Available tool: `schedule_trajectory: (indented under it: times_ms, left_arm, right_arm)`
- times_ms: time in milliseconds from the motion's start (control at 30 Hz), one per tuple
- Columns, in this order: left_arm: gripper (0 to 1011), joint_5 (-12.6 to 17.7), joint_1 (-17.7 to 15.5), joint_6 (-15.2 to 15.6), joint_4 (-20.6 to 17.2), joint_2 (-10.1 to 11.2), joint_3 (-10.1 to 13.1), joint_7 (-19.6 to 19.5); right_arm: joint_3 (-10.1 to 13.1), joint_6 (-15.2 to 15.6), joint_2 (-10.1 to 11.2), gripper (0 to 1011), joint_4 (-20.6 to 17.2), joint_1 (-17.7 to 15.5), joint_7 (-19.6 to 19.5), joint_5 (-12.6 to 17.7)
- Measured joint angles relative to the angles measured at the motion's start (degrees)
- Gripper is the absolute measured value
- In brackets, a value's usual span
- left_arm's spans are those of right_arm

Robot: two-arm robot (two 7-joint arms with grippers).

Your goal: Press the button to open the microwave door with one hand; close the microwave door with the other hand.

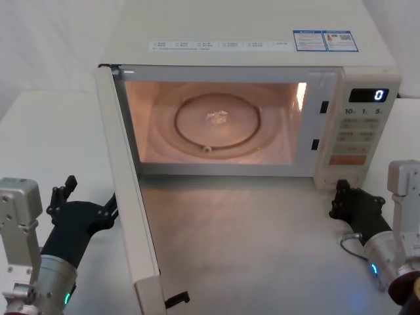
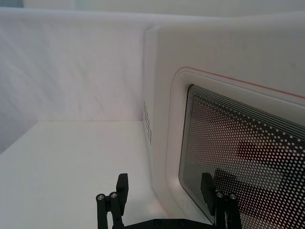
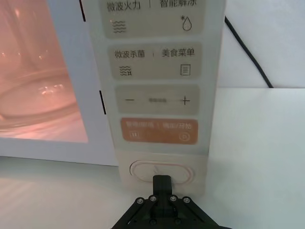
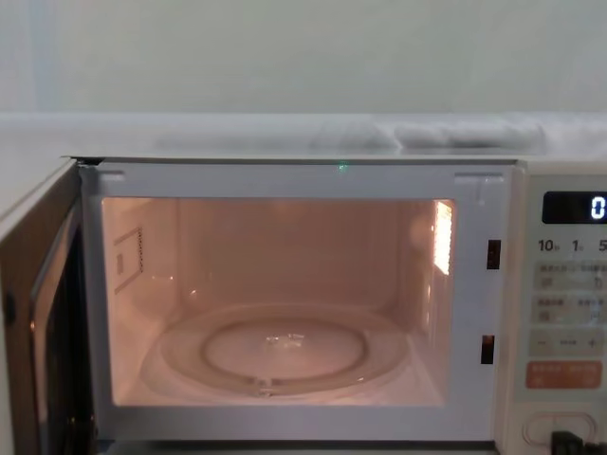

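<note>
Your right gripper (image 3: 162,183), its black fingers pressed together, sits at the button (image 3: 143,170), a cream rounded oval lowest on the control panel (image 3: 157,71), under the orange rectangular button (image 3: 159,131). Your left gripper (image 2: 164,191) spreads wide beside the microwave door (image 2: 200,109), which stands swung open, glossy cream with a dotted dark window, baring the lit cavity (image 4: 275,294) and glass turntable (image 1: 216,123).

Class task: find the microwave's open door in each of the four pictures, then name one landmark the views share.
Head: the cream-white rectangular microwave door swings open at left.
Left wrist: door at right, dotted dark window facing the camera.
Right wrist: not in it.
Chest: door edge-on at far left.
Shared landmark: cream microwave casing.
</note>
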Motion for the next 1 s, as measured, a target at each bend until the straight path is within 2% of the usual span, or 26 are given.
schedule_trajectory:
  times_ms: [400,800,1000]
  left_arm:
    - [1001,0.00,0.00,0.00,0.00,0.00,0.00,0.00]
    - [1001,0.00,0.00,0.00,0.00,0.00,0.00,0.00]
    - [1001,0.00,0.00,0.00,0.00,0.00,0.00,0.00]
  right_arm:
    - [-0.46,0.07,0.31,0,-4.16,-2.33,0.24,-0.24]
    - [-0.77,0.88,1.51,0,-13.24,-8.17,0.16,-0.90]
    - [-0.17,0.92,2.31,0,-19.38,-12.39,-0.06,-1.00]
